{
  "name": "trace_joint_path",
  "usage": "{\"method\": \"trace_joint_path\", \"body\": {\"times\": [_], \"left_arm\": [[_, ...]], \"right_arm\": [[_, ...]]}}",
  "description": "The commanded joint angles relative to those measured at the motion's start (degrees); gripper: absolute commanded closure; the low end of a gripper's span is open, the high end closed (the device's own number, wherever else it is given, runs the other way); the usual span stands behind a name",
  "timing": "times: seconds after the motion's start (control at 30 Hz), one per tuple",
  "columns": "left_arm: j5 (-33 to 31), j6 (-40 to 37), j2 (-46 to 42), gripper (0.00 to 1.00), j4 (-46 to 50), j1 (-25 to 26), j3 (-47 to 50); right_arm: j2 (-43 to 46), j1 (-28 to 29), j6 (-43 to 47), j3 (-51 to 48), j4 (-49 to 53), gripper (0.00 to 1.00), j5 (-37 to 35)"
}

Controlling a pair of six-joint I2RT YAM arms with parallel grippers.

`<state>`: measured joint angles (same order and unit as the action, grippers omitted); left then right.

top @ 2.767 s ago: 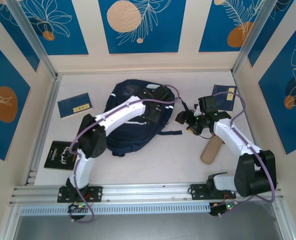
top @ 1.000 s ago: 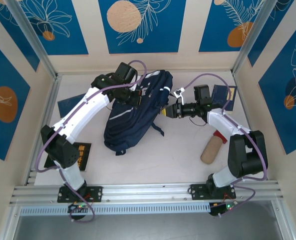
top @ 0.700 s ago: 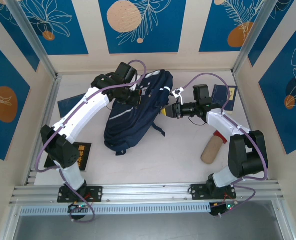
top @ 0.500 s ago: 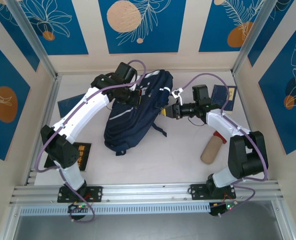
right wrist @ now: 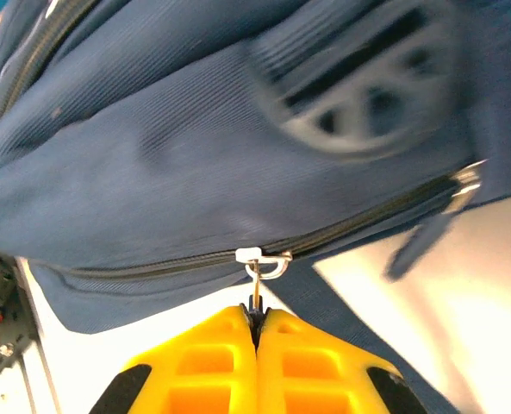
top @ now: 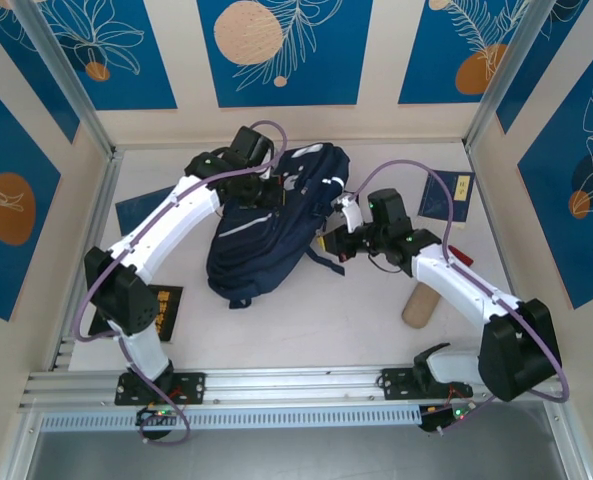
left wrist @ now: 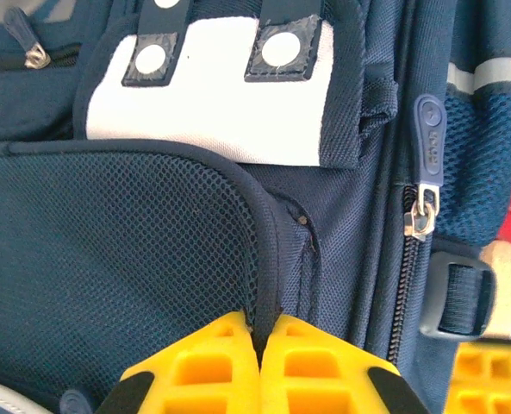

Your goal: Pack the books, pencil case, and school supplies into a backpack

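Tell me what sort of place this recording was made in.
Probably a lab data-collection booth, not a real classroom. It is a walled-in tabletop with printed blue leaf panels. An aluminium rail carries the left arm and right arm, working a staged backpack.

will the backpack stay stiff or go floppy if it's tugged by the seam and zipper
Probably floppy: the backpack is soft fabric, creased and slumped on the table. The left gripper pinches only a pocket seam, so fabric would likely tent up rather than lift the bag. The thin zipper pull in the right gripper may slip.
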<state>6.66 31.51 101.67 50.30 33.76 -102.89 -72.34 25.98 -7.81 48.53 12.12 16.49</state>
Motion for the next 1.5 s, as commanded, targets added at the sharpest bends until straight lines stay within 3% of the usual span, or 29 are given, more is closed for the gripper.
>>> {"method": "trace_joint_path", "body": {"times": [0.0, 0.2, 0.4, 0.43, 0.53, 0.6, 0.77, 0.93, 1.1, 1.47], "left_arm": [[0.67, 9.25, 1.78, 1.0, -11.53, -0.72, 0.24], [0.04, 15.38, 5.84, 1.0, -15.41, 0.03, 0.24], [1.2, 15.81, 7.62, 1.0, -14.98, -0.11, 0.3], [1.52, 14.98, 7.54, 0.95, -14.37, -0.3, 0.31], [1.94, 9.52, 6.5, 0.58, -10.93, -0.87, 0.27], [0.75, 3.73, 5.31, 0.42, -7.68, -1.14, 0.41], [-2.09, -14.21, -0.25, 0.27, -5.04, -1.38, 6.32], [1.69, -29.89, -5.38, 0.26, -9.74, -0.97, 15.45], [5.2, -41.01, -4.7, 0.26, -11.53, 1.77, 18.08], [8.11, -47.32, 4.76, 0.44, -10.92, 5.21, 13.97]], "right_arm": [[2.89, 4.57, -0.2, -2.89, 1.75, 1.0, -7.43], [1.92, 15.76, -1.15, -5.11, 1.4, 1.0, -13.07], [2.26, 16.57, -4.31, -6.64, 0.33, 1.0, -15.99], [2.98, 15.83, -5.19, -6.93, 0.23, 1.0, -16.67], [5.23, 11.96, -8.41, -7.3, 0.66, 1.0, -16.72], [5.88, 8.41, -10.62, -6.89, 1.91, 1.0, -14.85], [5.51, 0.7, -13.0, -6.43, 3.76, 1.0, -10.64], [2.56, -5.19, -13.5, -5.2, 4.45, 1.0, -7.27], [0.03, -7.96, -13.01, -3.16, 4.82, 1.0, -5.23], [-1.05, -10.68, -12.62, -0.05, 6.02, 1.0, -1.67]]}}
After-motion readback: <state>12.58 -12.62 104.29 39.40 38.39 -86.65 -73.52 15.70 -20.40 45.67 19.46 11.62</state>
